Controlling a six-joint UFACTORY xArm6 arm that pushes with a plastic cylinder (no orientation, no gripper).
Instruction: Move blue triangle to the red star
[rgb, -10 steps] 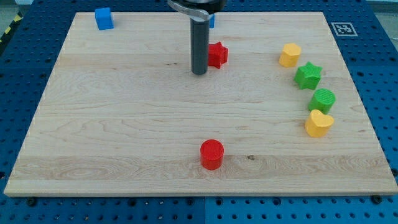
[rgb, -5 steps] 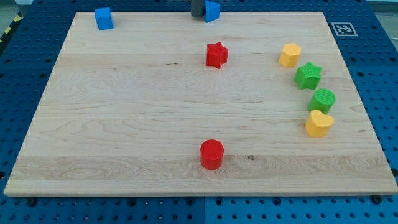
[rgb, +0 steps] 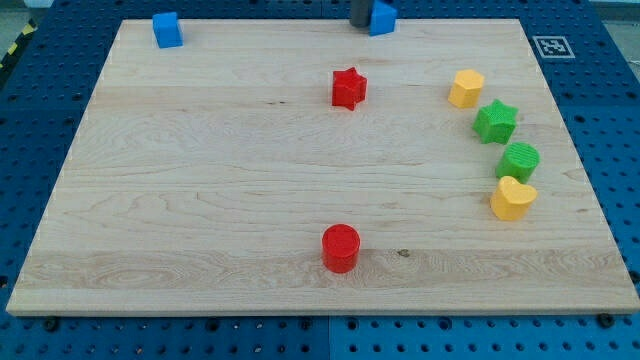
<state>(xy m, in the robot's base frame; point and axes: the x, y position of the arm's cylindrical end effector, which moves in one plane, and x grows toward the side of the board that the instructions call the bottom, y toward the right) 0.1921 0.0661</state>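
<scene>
The blue triangle (rgb: 383, 17) sits at the board's top edge, right of centre. My tip (rgb: 358, 25) is a dark rod end touching the triangle's left side; most of the rod is cut off by the view's top. The red star (rgb: 348, 88) lies below them, slightly to the left, well apart from both.
A blue cube (rgb: 166, 29) sits at the top left. A yellow block (rgb: 465, 88), green star (rgb: 495, 121), green cylinder (rgb: 519, 161) and yellow heart (rgb: 512, 198) curve down the right side. A red cylinder (rgb: 340, 247) stands near the bottom centre. Wooden board (rgb: 200, 190).
My tip went from beside the red star up to the top edge, then moved right, pushing the blue triangle rightward along the edge. The other blocks have not moved.
</scene>
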